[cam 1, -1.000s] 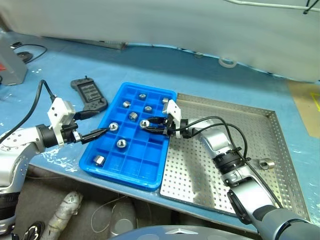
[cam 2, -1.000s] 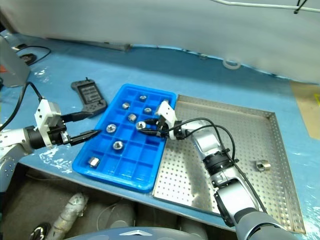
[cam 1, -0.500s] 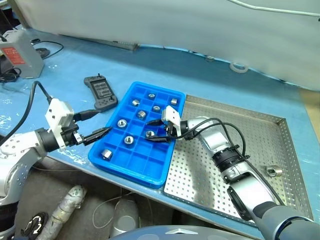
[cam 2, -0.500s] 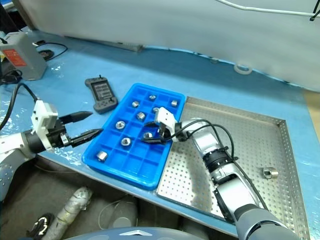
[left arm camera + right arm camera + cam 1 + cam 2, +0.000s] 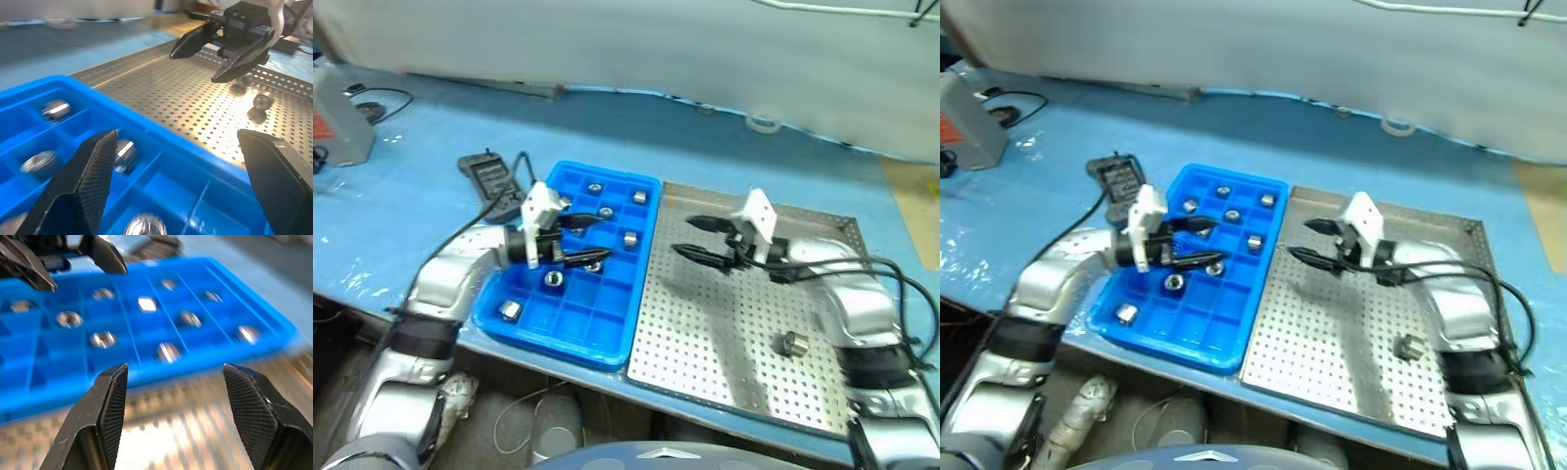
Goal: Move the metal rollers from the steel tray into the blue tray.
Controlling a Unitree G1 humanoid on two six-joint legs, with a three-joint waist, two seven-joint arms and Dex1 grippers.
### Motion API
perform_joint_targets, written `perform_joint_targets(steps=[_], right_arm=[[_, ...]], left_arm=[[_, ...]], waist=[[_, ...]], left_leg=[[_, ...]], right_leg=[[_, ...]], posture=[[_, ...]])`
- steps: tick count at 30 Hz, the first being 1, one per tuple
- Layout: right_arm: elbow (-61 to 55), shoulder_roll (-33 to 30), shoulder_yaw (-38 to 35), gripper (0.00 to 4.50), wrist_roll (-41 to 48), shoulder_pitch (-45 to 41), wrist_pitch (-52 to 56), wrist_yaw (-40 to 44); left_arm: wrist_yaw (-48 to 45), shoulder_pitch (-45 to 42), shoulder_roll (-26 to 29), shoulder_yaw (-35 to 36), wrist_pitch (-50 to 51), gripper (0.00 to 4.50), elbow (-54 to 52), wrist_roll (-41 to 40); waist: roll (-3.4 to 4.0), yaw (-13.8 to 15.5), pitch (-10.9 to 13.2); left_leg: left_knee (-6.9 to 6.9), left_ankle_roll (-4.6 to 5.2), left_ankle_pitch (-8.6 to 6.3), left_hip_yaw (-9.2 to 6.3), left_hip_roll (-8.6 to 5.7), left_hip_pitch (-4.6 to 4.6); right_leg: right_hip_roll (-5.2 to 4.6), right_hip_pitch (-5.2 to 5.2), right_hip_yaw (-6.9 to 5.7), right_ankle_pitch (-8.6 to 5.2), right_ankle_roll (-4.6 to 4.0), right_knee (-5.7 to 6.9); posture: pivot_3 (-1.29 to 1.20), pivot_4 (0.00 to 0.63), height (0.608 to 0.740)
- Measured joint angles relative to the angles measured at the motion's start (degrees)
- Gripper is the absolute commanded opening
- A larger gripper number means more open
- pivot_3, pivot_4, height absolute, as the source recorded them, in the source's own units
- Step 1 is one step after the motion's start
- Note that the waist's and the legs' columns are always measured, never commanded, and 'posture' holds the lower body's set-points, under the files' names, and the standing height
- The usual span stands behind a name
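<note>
A: Where do the metal rollers sit?

B: Most lie one to a compartment in the blue tray. Two rollers are on the steel tray, near its front right.

A: And the grippers?

B: The right gripper hovers over the steel tray, released and empty, likely lining up for one of those two rollers. The left gripper hangs spread wide over the blue tray, holding nothing, perhaps just standing by.

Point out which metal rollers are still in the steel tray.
The two metal rollers lying on the steel tray's perforated floor, near the robot's right arm; every other roller sits in a blue tray compartment.
</note>
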Motion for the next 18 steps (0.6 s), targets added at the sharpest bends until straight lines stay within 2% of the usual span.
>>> perform_joint_targets(steps=[4, 10, 13, 18], right_arm=[[-12.1, -2.5, -10.1, 3.21, 2.4, 14.4, 4.7, -4.2], [-21.4, -0.6, -15.7, 3.21, 2.4, 29.2, 5.9, -10.7], [-21.5, 1.0, -15.5, 3.21, 0.9, 33.4, 4.4, -12.8], [-15.5, 2.5, -14.4, 3.21, -3.3, 34.7, -3.0, -16.0]], left_arm=[[-3.7, -6.0, -6.7, -3.7, -4.5, 4.08, 9.3, 3.0], [-8.2, -10.4, -11.5, -5.8, -9.8, 4.08, 18.7, 6.3], [-9.7, -11.1, -12.0, -5.8, -11.3, 4.08, 21.5, 7.1], [-11.4, -11.1, -12.8, -5.9, -13.0, 4.08, 22.3, 8.1]], waist=[[0.06, -3.2, -0.1], [0.21, -7.3, -0.2], [0.26, -8.3, -0.3], [0.29, -9.3, -0.3]], left_leg=[[-0.03, 0.09, -0.04, 0.01, 0.07, 0.03], [0.02, 0.47, -0.27, 0.29, 0.11, 0.18], [0.13, 0.65, -0.37, 0.33, 0.08, 0.19], [0.30, 1.00, -0.58, 0.35, -0.11, 0.10]], right_leg=[[0.04, 0.01, 0.06, -0.03, -0.05, -0.11], [0.05, 0.12, 0.34, -0.14, -0.22, -0.48], [0.00, 0.13, 0.50, -0.14, -0.22, -0.56], [-0.15, 0.13, 0.66, -0.12, -0.26, -0.69]], posture=[[-0.27, 0.150, 0.740], [-0.38, 0.150, 0.740], [-0.39, 0.150, 0.740], [-0.38, 0.150, 0.740]])
